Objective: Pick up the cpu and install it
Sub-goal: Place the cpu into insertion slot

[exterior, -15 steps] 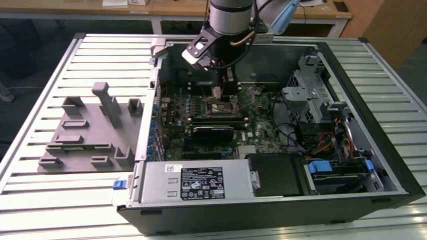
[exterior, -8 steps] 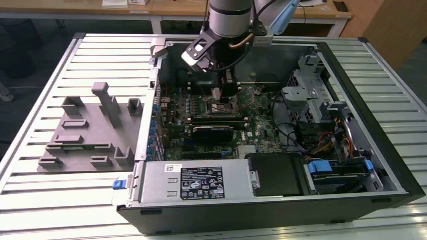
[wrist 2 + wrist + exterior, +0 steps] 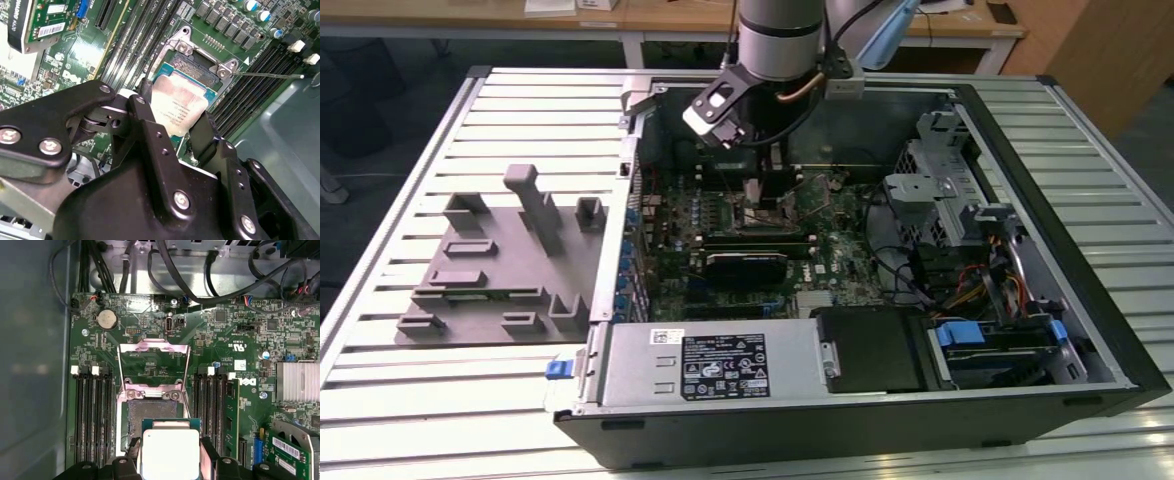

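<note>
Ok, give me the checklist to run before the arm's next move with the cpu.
1. Grip: ok. The hand is shut on the cpu.
2. Plate open: ok. The load plate stands raised off the socket.
3. Socket bare: ok where it shows; the cpu hides part of it.
4. Seated: not ok. The cpu is in the hand, and bare socket shows past one edge in both wrist views.
5. Corner orientation of the cpu: cannot tell.
6. Path: ok. The cables lie at the board's edge, away from the socket.
</note>
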Action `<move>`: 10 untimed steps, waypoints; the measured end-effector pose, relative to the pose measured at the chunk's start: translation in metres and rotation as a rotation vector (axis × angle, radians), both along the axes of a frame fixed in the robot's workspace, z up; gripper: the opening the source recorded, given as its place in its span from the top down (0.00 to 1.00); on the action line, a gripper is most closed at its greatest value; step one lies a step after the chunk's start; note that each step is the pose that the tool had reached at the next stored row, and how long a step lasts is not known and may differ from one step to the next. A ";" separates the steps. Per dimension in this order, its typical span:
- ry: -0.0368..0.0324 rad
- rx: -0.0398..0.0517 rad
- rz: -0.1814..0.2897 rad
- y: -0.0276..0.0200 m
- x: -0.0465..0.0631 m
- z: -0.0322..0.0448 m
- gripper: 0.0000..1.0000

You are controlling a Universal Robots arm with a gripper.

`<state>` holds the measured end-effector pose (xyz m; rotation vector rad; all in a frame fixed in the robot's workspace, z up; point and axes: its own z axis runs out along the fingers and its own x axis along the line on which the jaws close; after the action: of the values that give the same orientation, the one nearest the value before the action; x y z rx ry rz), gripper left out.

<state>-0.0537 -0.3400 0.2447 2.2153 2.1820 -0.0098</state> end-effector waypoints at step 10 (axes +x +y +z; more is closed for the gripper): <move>-0.0001 0.0002 -0.030 0.0023 0.000 -0.0116 0.46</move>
<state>-0.0535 -0.3377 0.2331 2.2481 2.1485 -0.0102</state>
